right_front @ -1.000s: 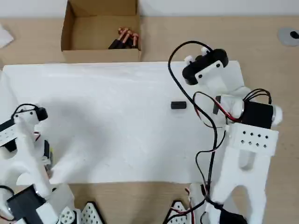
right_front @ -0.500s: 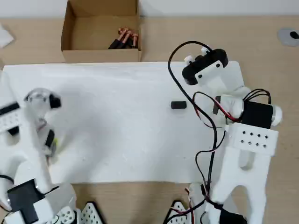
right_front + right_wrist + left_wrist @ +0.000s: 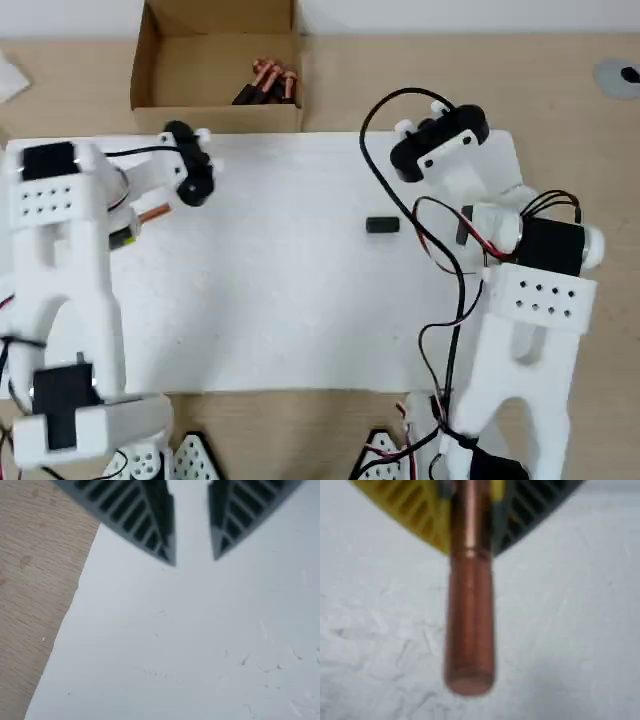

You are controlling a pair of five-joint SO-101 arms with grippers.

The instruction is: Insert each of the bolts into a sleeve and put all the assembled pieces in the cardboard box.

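Where white sheet point(image 3: 280, 300) covers table point(image 3: 560, 90), cardboard box point(image 3: 215, 120) beyond

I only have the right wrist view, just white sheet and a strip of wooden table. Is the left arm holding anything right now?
Observer: Yes. The left gripper is shut on a copper-coloured piece, which sticks out past its fingertips.
Operator: Okay, where's the box?
Observer: The cardboard box sits just beyond the far edge of the white sheet, with several copper-and-black pieces already inside.
Operator: Anything lying loose on the sheet?
Observer: One small black part lies by itself on the sheet, apart from the box.
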